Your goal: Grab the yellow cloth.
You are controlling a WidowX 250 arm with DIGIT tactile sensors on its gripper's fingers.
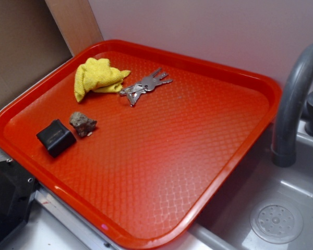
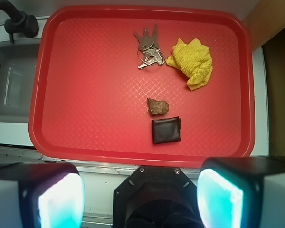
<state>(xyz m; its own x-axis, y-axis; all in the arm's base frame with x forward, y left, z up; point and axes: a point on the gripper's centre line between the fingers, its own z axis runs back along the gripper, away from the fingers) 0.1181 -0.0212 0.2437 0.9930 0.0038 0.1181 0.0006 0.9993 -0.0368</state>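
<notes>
The yellow cloth [image 1: 97, 76] lies crumpled at the far left corner of the red tray [image 1: 161, 208]. In the wrist view the cloth [image 2: 192, 62] sits at the upper right of the tray [image 2: 85, 142], just right of a bunch of keys [image 2: 148, 47]. My gripper [image 2: 140, 199] is open and empty, its two fingers wide apart at the bottom of the wrist view, high above the tray's near edge and far from the cloth. The gripper does not show in the exterior view.
The keys [image 1: 145, 85] touch the cloth's edge. A small rock [image 1: 83, 124] and a black square case [image 1: 56, 137] lie nearer the tray's front left. A grey sink [image 1: 281, 219] with a curved faucet [image 1: 295, 99] is to the right.
</notes>
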